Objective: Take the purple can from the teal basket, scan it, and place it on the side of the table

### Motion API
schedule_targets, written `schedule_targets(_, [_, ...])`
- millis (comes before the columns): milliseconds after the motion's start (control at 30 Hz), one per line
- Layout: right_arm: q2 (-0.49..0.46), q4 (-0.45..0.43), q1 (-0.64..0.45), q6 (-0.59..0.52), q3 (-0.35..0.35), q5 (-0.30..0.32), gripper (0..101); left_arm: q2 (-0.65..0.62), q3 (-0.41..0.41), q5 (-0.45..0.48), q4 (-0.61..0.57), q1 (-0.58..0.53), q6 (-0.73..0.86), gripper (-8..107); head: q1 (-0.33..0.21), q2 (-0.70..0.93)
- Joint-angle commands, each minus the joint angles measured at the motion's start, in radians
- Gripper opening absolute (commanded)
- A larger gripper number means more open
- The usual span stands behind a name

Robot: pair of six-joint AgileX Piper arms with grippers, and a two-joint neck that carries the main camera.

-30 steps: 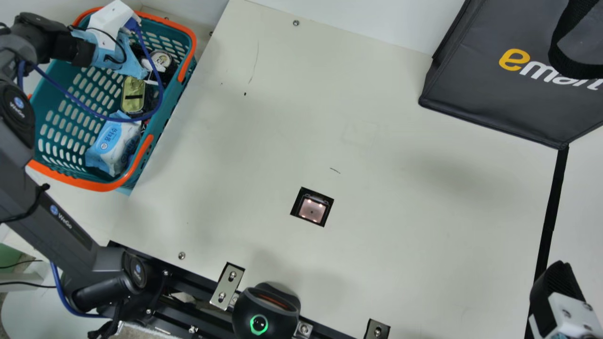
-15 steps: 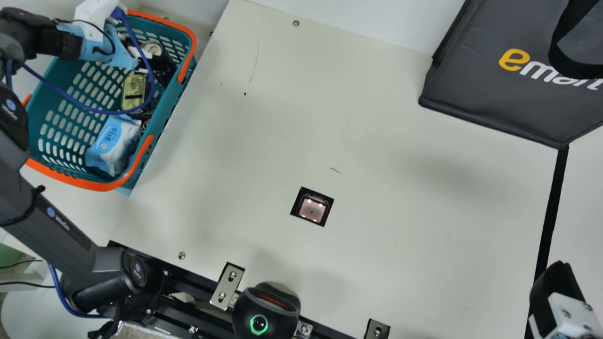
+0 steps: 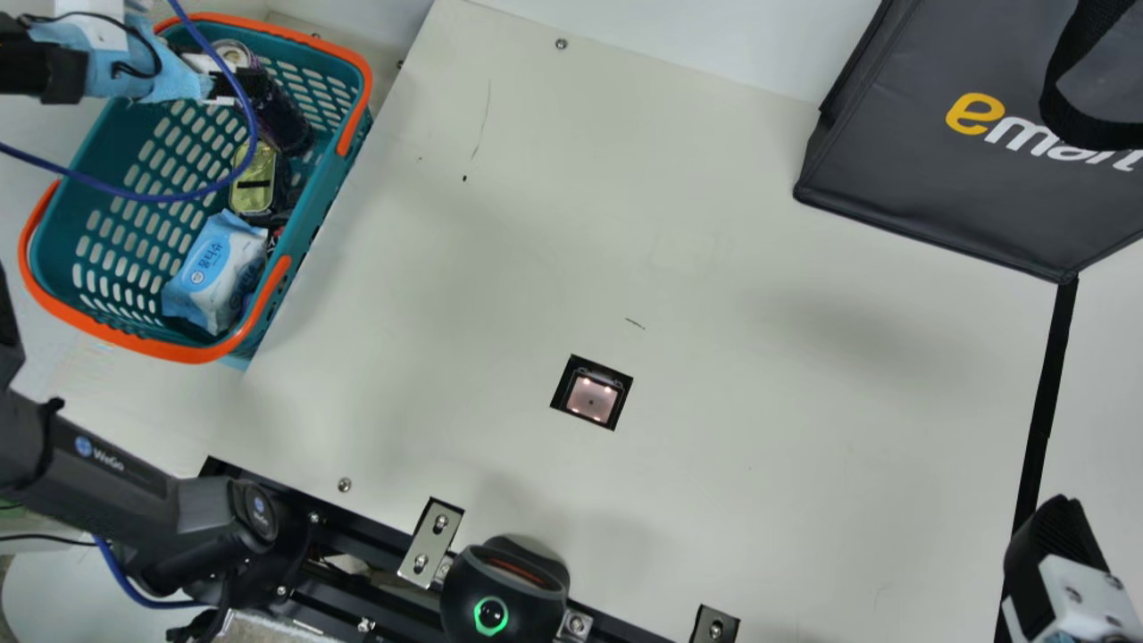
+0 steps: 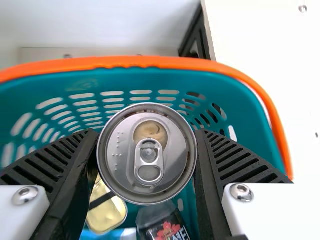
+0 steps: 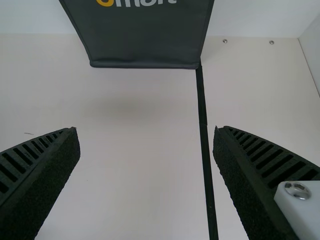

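Purple can (image 4: 120,167), a cylindrical metal drink can with a silver lid and ring pull, is pinched near its top between the two black ribbed fingers of the left gripper (image 4: 147,133). Its dark body slants down within the outline of the teal plastic basket with an orange rim (image 3: 201,354); I cannot tell whether its base has cleared the contents. The right gripper (image 5: 146,131) stands wide and holds nothing.

The step looks like the lift-out. With the grip so near the lid, the long lower body could swing or twist in the fingers if its base knocks the gold oblong tin (image 3: 254,179) or the basket wall. Crossing towards the square glass scanner window (image 3: 591,398) too low would probably clip the orange rim and could jerk the can loose. The looped blue cable (image 3: 170,198) hangs over the basket and might snag. At the scanner, a barcode turned away would give no read, and an uneven release on the cream table (image 3: 759,446) could topple the can
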Motion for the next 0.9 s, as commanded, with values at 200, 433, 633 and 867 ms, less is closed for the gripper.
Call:
schedule_targets(200, [0.0, 0.0, 0.0, 0.0, 0.0, 0.0, 95, -0.194, 0.064, -0.067, 0.109, -0.014, -0.248, -8, -0.029, 0.002])
schedule_targets(433, [0.0, 0.0, 0.0, 0.0, 0.0, 0.0, 95, -0.333, 0.123, -0.132, 0.249, -0.052, -0.485, -8, -0.029, 0.002])
schedule_targets(633, [0.0, 0.0, 0.0, 0.0, 0.0, 0.0, 95, -0.443, 0.155, -0.148, 0.378, -0.106, -0.681, -8, -0.029, 0.002])
schedule_targets(867, [0.0, 0.0, 0.0, 0.0, 0.0, 0.0, 95, -0.568, 0.173, -0.125, 0.514, -0.195, -0.872, -8, -0.029, 0.002])
